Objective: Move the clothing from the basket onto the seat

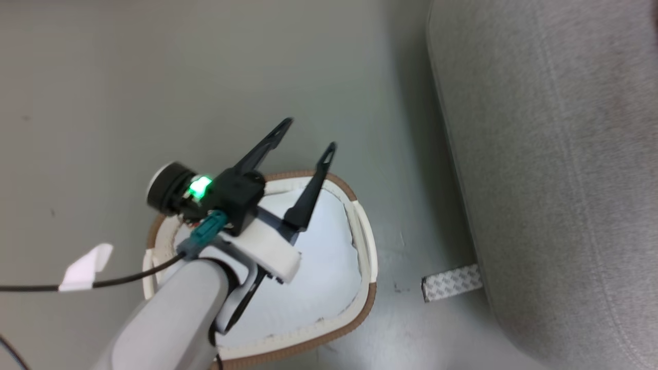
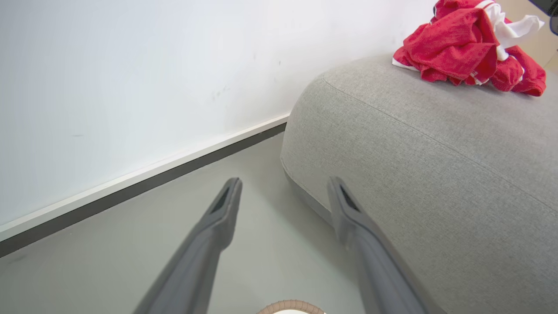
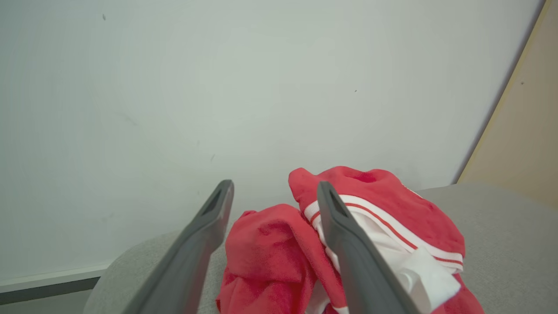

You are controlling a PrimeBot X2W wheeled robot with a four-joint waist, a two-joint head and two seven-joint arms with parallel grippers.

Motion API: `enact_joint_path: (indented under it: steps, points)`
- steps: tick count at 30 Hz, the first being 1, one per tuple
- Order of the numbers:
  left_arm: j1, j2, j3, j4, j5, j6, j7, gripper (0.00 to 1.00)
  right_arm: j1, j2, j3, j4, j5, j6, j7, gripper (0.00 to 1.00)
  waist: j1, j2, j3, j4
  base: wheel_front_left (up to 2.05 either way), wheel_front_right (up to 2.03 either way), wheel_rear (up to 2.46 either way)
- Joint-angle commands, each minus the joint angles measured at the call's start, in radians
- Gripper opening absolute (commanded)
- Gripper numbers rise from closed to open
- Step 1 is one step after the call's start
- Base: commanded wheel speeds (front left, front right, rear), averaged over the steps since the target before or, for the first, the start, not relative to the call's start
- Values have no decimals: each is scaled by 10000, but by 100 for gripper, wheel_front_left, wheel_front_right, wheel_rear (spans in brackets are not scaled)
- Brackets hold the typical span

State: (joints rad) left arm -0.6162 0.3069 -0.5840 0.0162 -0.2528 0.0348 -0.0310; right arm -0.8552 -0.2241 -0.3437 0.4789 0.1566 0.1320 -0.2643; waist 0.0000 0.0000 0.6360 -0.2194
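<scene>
At the left of the head view, a black cable (image 1: 128, 279) with a white tag (image 1: 85, 267) is trailing over the grey floor (image 1: 103, 103) toward the left arm. The left gripper (image 1: 309, 134) is hanging over the basket (image 1: 370, 267) with its two fingers spread wide and nothing between them; it looks to be idling there rather than reaching in. The basket is sitting on the floor near the seat (image 1: 555, 154), probably to keep the carry short. A pale bluish-white cloth (image 1: 318, 267) is lying flat inside it, and no red is showing there. A strip of patterned tape (image 1: 452, 281) is lying on the floor between the basket and the seat, running up to the seat's edge.

In the left wrist view, the white wall (image 2: 130, 87) is filling the left side; the left gripper (image 2: 284, 183) is pointing at bare floor beside the seat (image 2: 436, 174); the clothing (image 2: 457, 48) is sitting bunched on the seat's top at the far right, well apart from the basket.

In the right wrist view, the right gripper (image 3: 275, 186) is hovering over the clothing (image 3: 270, 248) with its fingers parted and gripping nothing; whether they are touching the fabric I cannot tell. The heap is resting on the seat (image 3: 501, 218) under its own weight, so the garment looks delivered and let go.
</scene>
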Motion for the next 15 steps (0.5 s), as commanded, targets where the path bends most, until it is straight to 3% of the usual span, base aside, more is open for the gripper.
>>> enact_joint_path:
  steps: [1, 6, 15]
  points:
    - [296, 86, 104, 104, -118, 102, -184, 100, 418, 59, 112, -258, -57, -25, -1, 100, 0, 0, -699, 12, 0, 0, 0]
    - [1289, 75, 653, 727, -499, 732, -1080, 100, 2009, 370, 665, -1577, -76, -25, -1, 100, 0, 0, -2051, 228, 0, 0, 0]
    - [3174, 44, 1527, 1251, -1178, 1362, -2202, 100, 4806, 670, 1792, -2937, -31, -25, 0, 100, 0, 0, -4029, 814, 0, 0, 0]
